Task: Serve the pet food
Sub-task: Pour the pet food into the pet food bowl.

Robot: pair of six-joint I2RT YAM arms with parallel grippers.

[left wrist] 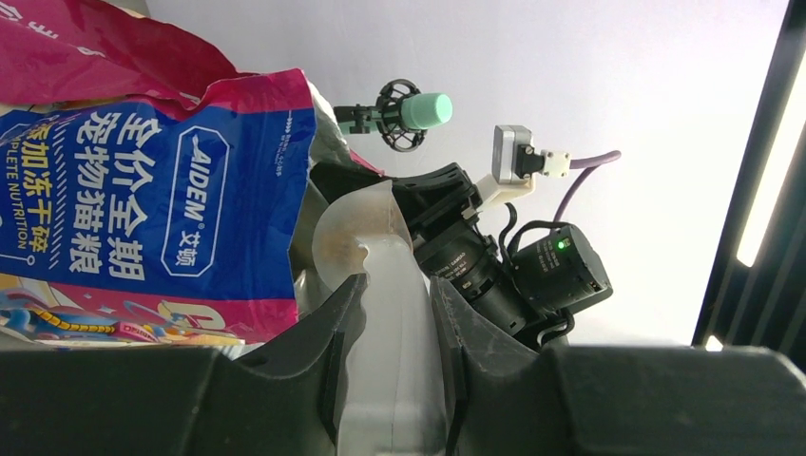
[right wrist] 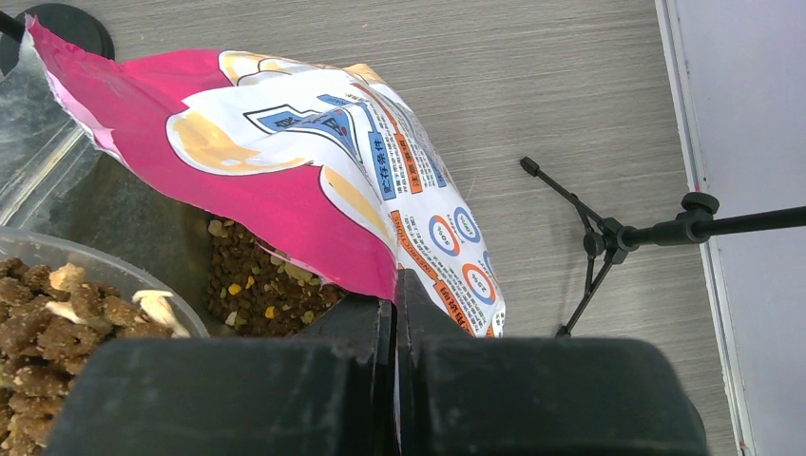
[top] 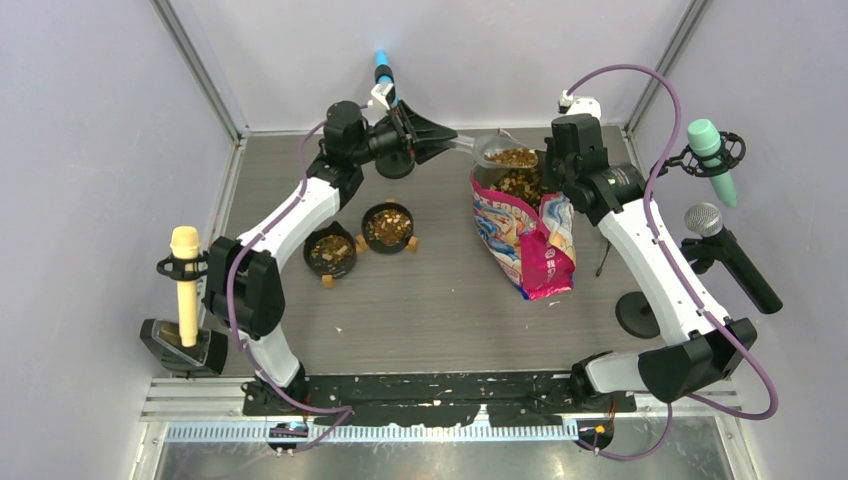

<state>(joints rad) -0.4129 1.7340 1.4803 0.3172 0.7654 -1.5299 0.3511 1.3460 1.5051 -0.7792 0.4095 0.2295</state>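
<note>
The pet food is brown and tan kibble heaped in a clear plastic scoop that hangs over the open pink, white and blue bag. My left gripper is shut on the scoop's handle, seen between its fingertips in the left wrist view. My right gripper is shut on the bag's rim, pinched at the jaws. More kibble lies inside the bag, with the filled scoop at the left. Two black bowls hold kibble.
A yellow microphone stands at the left wall. A teal microphone and a grey one stand on the right, with a round stand base and a small tripod near the bag. A blue microphone is at the back.
</note>
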